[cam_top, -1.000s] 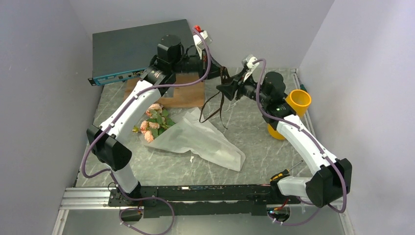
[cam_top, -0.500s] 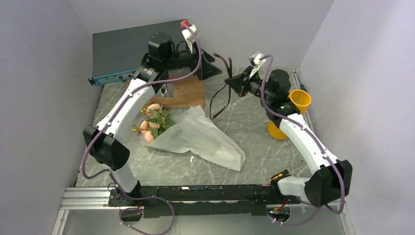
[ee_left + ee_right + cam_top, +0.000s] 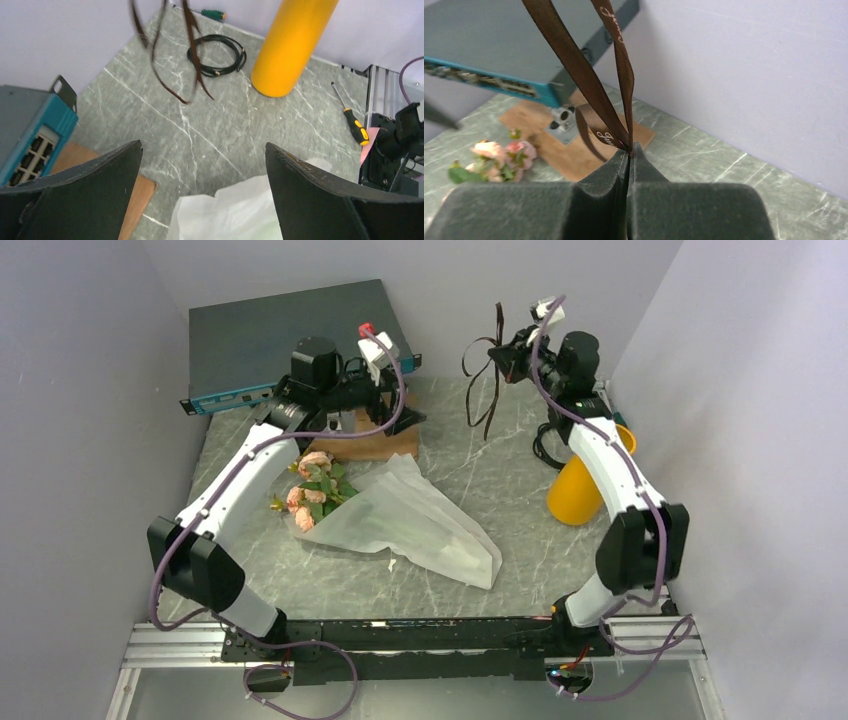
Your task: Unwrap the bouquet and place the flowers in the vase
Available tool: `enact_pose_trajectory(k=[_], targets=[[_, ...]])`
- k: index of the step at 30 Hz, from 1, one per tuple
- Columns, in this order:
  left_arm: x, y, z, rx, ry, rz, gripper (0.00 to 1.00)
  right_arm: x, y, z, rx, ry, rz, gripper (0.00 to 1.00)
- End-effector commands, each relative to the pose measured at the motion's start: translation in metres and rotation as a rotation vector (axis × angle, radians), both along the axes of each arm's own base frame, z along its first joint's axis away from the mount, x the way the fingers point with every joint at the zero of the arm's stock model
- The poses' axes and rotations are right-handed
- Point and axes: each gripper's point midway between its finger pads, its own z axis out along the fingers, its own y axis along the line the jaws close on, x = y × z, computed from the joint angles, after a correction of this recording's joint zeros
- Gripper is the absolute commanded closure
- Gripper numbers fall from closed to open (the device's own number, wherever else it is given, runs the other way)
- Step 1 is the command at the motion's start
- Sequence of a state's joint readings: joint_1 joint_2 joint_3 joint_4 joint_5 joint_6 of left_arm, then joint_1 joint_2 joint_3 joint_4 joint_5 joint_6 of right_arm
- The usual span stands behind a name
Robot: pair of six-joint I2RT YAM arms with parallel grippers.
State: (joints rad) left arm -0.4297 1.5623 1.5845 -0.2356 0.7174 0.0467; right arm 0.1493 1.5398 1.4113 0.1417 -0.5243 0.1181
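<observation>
Bouquet (image 3: 395,520): lying flat on the table (image 3: 500,480), left of centre, not tied.
Long axis: flowers (image 3: 312,490) at the far-left end; the paper sheet (image 3: 435,535) fans out from them toward the near right.
Ribbon (image 3: 490,390): off the bundle, dangling in the air at the far right, clear of the surface.
Right gripper (image 3: 629,150): clamped tight on the ribbon, raised near the back wall, well apart from the bouquet.
Left gripper (image 3: 202,155): jaws spread wide, nothing in them. It hovers beyond the paper's far edge, by the wooden board (image 3: 375,445), and the sheet's edge shows just below its fingers.
Nearer arm: the left, in my judgement; the paper lies toward its own base, so it would reach back and down.
Vase (image 3: 572,495): at the right side, partly behind the right arm, well apart from the flowers.
Surface: marbled grey slab. The translucent sheet looks thin and likely to slide.
Room: a cable coil (image 3: 216,52) and a screwdriver (image 3: 356,127) lie near the vase; walls are close on three sides.
</observation>
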Motion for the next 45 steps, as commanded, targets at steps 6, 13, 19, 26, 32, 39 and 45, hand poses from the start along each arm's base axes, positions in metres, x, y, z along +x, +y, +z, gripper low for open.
enact_pose_trajectory(k=[6, 13, 19, 26, 32, 39, 45], targets=[[-0.043, 0.019, -0.035, 0.132, -0.080, -0.085, 0.01, 0.104, -0.012, -0.045, -0.119, 0.007, -0.135, 1.00], [-0.065, 0.037, -0.082, 0.222, -0.024, -0.081, 0.01, 0.177, -0.013, -0.134, -0.208, 0.098, -0.175, 1.00], [-0.068, 0.050, -0.120, 0.276, 0.075, -0.015, 0.01, 0.194, -0.012, -0.248, -0.311, 0.392, -0.139, 0.43], [-0.072, 0.059, -0.146, 0.311, 0.165, 0.002, 0.01, 0.159, -0.011, -0.245, -0.343, 0.406, -0.080, 0.13], [-0.071, 0.067, -0.154, 0.316, 0.216, 0.030, 0.01, 0.120, 0.001, -0.203, -0.351, 0.419, 0.057, 0.02], [-0.076, 0.077, -0.157, 0.315, 0.219, 0.030, 0.01, 0.036, 0.026, -0.149, -0.298, 0.449, 0.325, 0.00], [-0.089, 0.084, -0.176, 0.362, 0.162, -0.023, 0.01, -0.046, 0.067, -0.124, -0.194, 0.514, 0.527, 0.00]])
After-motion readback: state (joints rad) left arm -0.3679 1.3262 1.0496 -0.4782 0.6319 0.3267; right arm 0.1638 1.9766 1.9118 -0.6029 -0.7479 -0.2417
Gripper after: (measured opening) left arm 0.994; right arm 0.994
